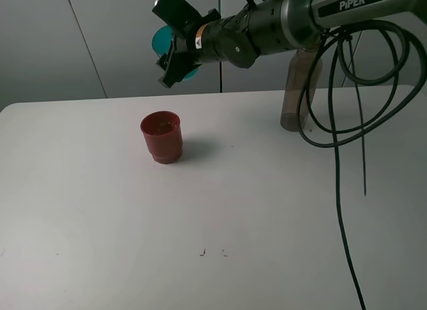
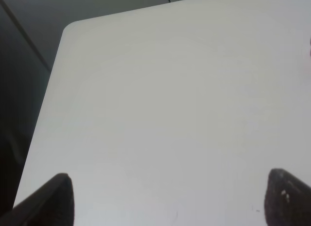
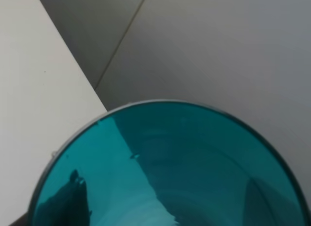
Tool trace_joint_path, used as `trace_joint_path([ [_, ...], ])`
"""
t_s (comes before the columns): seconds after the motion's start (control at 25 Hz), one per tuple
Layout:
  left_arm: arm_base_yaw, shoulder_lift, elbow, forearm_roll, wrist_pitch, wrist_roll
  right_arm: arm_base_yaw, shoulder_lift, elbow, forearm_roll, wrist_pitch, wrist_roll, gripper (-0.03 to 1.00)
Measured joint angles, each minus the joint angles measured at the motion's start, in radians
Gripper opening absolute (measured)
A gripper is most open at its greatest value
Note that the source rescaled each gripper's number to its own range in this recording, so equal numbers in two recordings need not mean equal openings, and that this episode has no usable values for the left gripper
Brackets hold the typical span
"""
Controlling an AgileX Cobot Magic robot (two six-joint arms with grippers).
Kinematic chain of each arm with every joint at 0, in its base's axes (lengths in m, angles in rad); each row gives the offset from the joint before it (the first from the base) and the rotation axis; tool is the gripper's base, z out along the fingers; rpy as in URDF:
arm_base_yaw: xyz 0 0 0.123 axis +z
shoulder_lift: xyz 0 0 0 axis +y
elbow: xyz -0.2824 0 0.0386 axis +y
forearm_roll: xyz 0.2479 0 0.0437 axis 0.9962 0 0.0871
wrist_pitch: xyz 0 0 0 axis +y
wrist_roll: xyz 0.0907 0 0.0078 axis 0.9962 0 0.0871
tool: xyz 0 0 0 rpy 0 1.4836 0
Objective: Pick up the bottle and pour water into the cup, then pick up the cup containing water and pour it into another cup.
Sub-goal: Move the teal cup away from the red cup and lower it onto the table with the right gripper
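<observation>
My right gripper (image 1: 175,50) reaches across from the right and is shut on the teal cup (image 1: 162,38), holding it tipped on its side in the air. It hangs above and a little behind the red cup (image 1: 161,137), which stands upright on the table. In the right wrist view the teal cup (image 3: 165,163) shows its open mouth, filling the lower part of the picture. The smoky bottle (image 1: 299,90) stands at the back right, partly hidden by the arm and cables. My left gripper (image 2: 172,192) is open over bare table, with nothing between its fingertips (image 2: 58,192).
Black cables (image 1: 339,190) hang from the right arm down over the right side of the white table (image 1: 267,203). The table's rounded far-left corner (image 2: 73,29) shows in the left wrist view. Small dark marks (image 1: 202,253) sit near the front.
</observation>
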Motion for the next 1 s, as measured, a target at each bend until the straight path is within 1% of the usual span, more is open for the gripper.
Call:
trace_joint_path([
  [0.08, 0.0, 0.0, 0.0, 0.0, 0.0, 0.0, 0.0, -0.033, 0.031, 0.007, -0.004, 0.047, 0.09],
  [0.2, 0.0, 0.0, 0.0, 0.0, 0.0, 0.0, -0.002, -0.085, 0.103, 0.035, -0.006, 0.08, 0.09],
  [0.32, 0.0, 0.0, 0.0, 0.0, 0.0, 0.0, -0.006, -0.138, 0.19, 0.056, -0.012, 0.091, 0.09],
  [0.48, 0.0, 0.0, 0.0, 0.0, 0.0, 0.0, -0.035, -0.225, 0.315, 0.062, -0.023, 0.111, 0.09],
  [0.6, 0.0, 0.0, 0.0, 0.0, 0.0, 0.0, -0.057, -0.295, 0.415, 0.103, -0.032, 0.117, 0.09],
  [0.84, 0.0, 0.0, 0.0, 0.0, 0.0, 0.0, -0.105, -0.376, 0.64, 0.186, -0.114, 0.119, 0.09],
  [1.0, 0.0, 0.0, 0.0, 0.0, 0.0, 0.0, -0.139, -0.383, 0.776, 0.205, -0.215, 0.121, 0.09],
])
